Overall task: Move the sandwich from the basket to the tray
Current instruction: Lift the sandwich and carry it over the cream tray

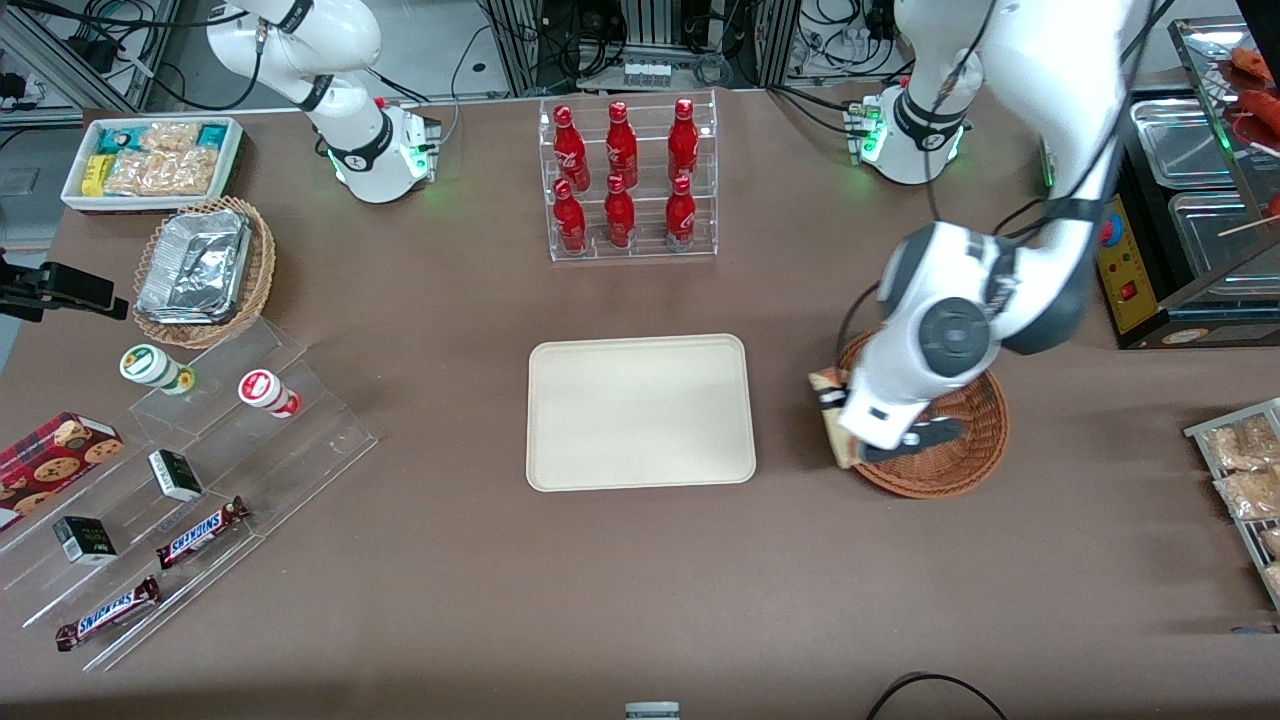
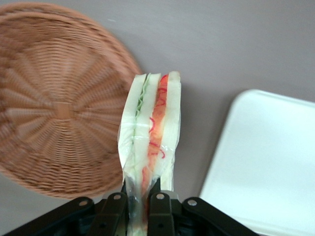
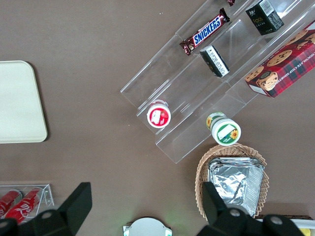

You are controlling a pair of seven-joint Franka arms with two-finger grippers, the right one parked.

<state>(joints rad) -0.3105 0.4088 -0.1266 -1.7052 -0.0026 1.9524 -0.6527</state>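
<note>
Covering the whole front frame lay a brown table (image 1: 640,600), cabled racks along the upper edge. Clamped between the gripper (image 2: 143,202) fingers hung the sandwich (image 2: 150,142), at the basket (image 1: 975,455) rim nearest the centre-frame tray (image 1: 640,412).

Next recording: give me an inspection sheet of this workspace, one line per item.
Surface: brown table, flat, no spills seen.
Job's things: sandwich gripped, lifted at the rim of the empty basket, between it and the tray; tray bare.
Clutter: red bottles in rack; foil containers in tan basket; acrylic steps with snack bars, cups, boxes; snack bin.
End effector: end effector shut on the sandwich, beside the basket.
Cables: black cable at the table's near edge.
Surroundings: steel pans at the working arm's end.
</note>
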